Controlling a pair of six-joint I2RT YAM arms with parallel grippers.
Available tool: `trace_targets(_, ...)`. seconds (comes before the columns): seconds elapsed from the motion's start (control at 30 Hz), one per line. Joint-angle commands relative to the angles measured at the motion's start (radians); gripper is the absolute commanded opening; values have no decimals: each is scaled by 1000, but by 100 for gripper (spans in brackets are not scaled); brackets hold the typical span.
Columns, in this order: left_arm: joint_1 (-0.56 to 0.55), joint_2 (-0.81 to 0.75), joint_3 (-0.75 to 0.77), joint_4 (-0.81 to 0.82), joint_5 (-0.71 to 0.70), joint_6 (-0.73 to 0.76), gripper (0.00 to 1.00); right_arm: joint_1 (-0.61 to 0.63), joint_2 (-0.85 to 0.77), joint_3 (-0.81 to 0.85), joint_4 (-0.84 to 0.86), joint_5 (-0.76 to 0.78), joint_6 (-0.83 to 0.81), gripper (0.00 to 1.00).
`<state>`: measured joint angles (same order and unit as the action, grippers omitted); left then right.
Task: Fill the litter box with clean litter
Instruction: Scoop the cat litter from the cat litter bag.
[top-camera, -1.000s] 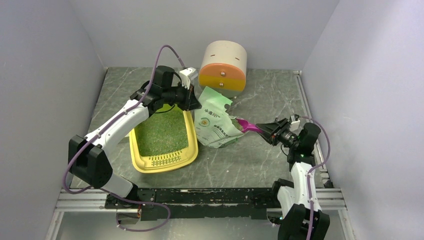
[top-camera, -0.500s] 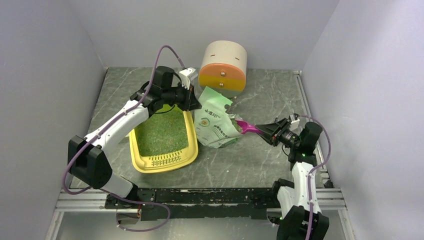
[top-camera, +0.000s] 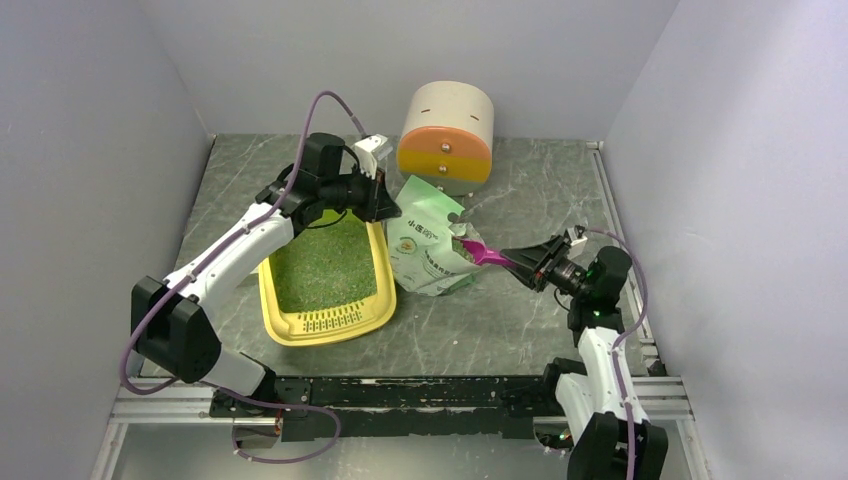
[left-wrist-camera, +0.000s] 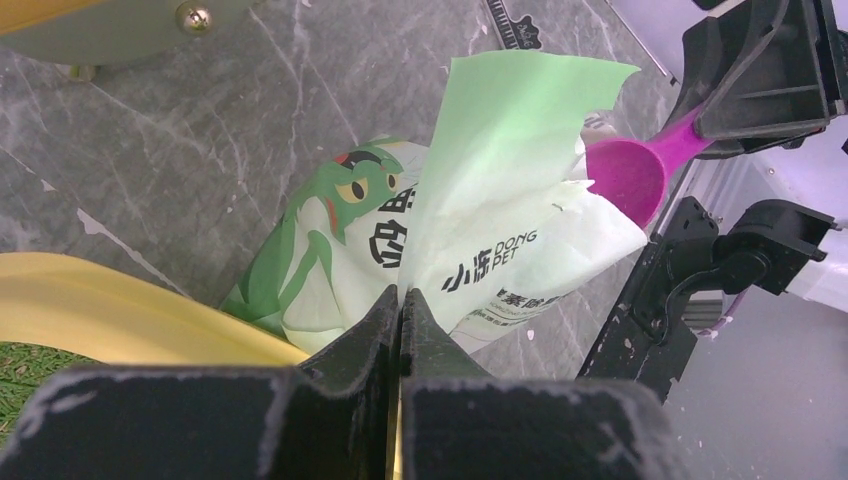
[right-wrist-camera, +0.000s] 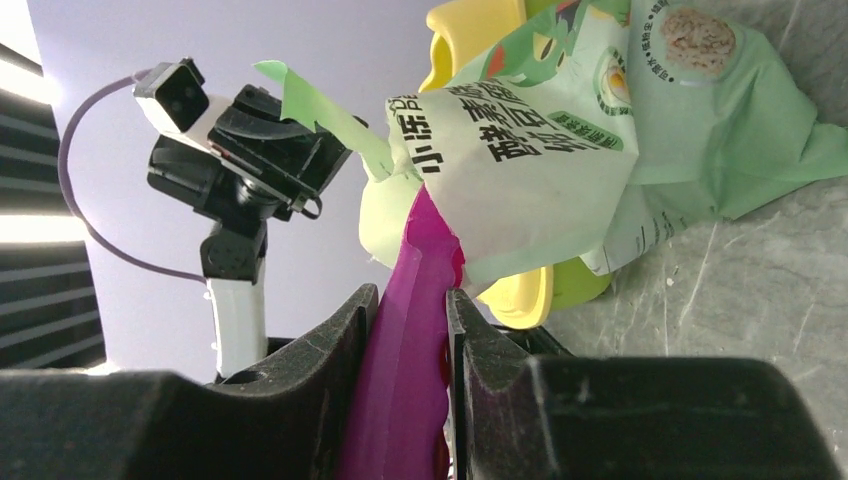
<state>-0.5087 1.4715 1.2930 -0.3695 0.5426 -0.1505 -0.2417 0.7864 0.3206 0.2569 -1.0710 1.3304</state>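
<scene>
**Top view.** A grey, white-veined marbled desk (top-camera: 520, 200) is enclosed by plain pale lilac walls. The litter box (top-camera: 330, 322), a shallow yellow plastic tray with rounded corners and a slotted grille at its near end, lies left of centre. The clean litter (top-camera: 322, 260), fine greenish-grey granules, covers its floor. A crinkled, pale green and white printed plastic bag (top-camera: 425, 262) leans just beside the box's right rim. The left tool (top-camera: 393, 211) reaches over the box's far right corner, with its tips at the bag's top edge. The right tool (top-camera: 510, 257), well to the right of the box, pinches the handle of a magenta plastic scoop (top-camera: 485, 254). The scoop's bowl sits at the bag's mouth. A round beige, orange and yellow drawer cabinet (top-camera: 447, 130) stands behind the bag.

**Left wrist view.** The tool's black fingers are pressed together on a thin flap of the bag's torn top. The box's smooth yellow rim curves past at lower left, below the tool, with a sliver of litter in the corner. The glossy scoop bowl lies against the bag's open edge at right.

**Right wrist view.** Two black fingers clamp the smooth magenta handle from either side. The scoop's front end passes under the bag's printed film. The yellow box shows beyond the bag, apart from this tool. The left arm grips the green flap at upper left.
</scene>
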Motion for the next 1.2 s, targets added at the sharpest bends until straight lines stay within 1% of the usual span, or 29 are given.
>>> trace_targets(0.0, -2, -24, 18, 71, 36, -28, 5, -11, -23, -5, -7, -1, -5, 0)
trace_targets(0.03, -2, -24, 22, 66, 37, -25, 5, -13, -28, -25, 23, 11, 31, 0)
trace_targets(0.1, -2, -30, 13, 75, 35, -25, 5, 28, -23, -71, 204, 36, 146, 0)
trace_targets(0.13, -2, -31, 12, 76, 30, -24, 5, 48, -10, -78, 241, 48, 170, 0)
trace_targets(0.17, -2, -30, 13, 75, 31, -25, 5, 66, -1, -77, 243, 54, 169, 0)
trace_targets(0.23, -2, -27, 20, 74, 39, -30, 5, 65, -3, -75, 203, 35, 136, 0)
trace_targets(0.3, -2, -28, 27, 68, 40, -29, 5, 13, -17, -80, 144, 21, 92, 0)
trace_targets(0.33, -2, -33, 25, 70, 40, -29, 5, 25, -20, -100, 207, 51, 140, 0)
trace_targets(0.4, -2, -41, 10, 86, 37, -35, 5, 116, 14, -116, 353, 112, 232, 0)
trace_targets(0.43, -2, -38, 7, 90, 36, -36, 5, 152, 39, -95, 351, 113, 216, 0)
trace_targets(0.47, -2, -34, 10, 92, 40, -40, 5, 166, 51, -69, 303, 101, 175, 0)
trace_targets(0.5, -2, -28, 17, 88, 44, -42, 5, 156, 47, -61, 264, 81, 138, 0)
trace_targets(0.53, -2, -24, 26, 81, 52, -41, 5, 122, 34, -72, 256, 73, 136, 0)
trace_targets(0.57, -2, -24, 29, 78, 61, -39, 5, 96, 23, -92, 282, 82, 166, 0)
trace_targets(0.63, -3, -30, 12, 97, 61, -50, 5, 141, 41, -125, 419, 116, 240, 0)
trace_targets(0.7, -2, -29, 4, 117, 58, -62, 5, 192, 85, -101, 423, 121, 222, 0)
trace_targets(0.73, -2, -24, 12, 108, 66, -62, 5, 188, 79, -103, 411, 113, 209, 0)
trace_targets(0.77, -3, -19, 24, 96, 70, -56, 5, 159, 66, -117, 404, 119, 212, 0)
trace_targets(0.8, -2, -18, 32, 86, 74, -50, 5, 146, 57, -140, 425, 152, 239, 0)
trace_targets(0.83, -2, -22, 27, 94, 74, -52, 5, 185, 68, -146, 465, 196, 259, 0)
trace_targets(0.87, -2, -25, 14, 111, 72, -62, 5, 227, 100, -128, 488, 177, 242, 0)
trace_targets(0.93, -2, -27, 11, 110, 60, -59, 5, 232, 116, -86, 442, 129, 196, 0)
trace_targets(1.0, -2, -25, 26, 83, 58, -43, 5, 135, 54, -97, 338, 108, 161, 0)
trace_targets(1.07, -2, -37, 16, 81, 49, -40, 5, 55, 15, -99, 301, 57, 152, 0)
trace_targets(1.1, -2, -46, 3, 93, 40, -43, 5, 35, 5, -89, 252, 28, 136, 0)
trace_targets(1.17, -2, -51, -9, 97, 25, -40, 5, 0, -37, -62, 118, 17, 65, 0)
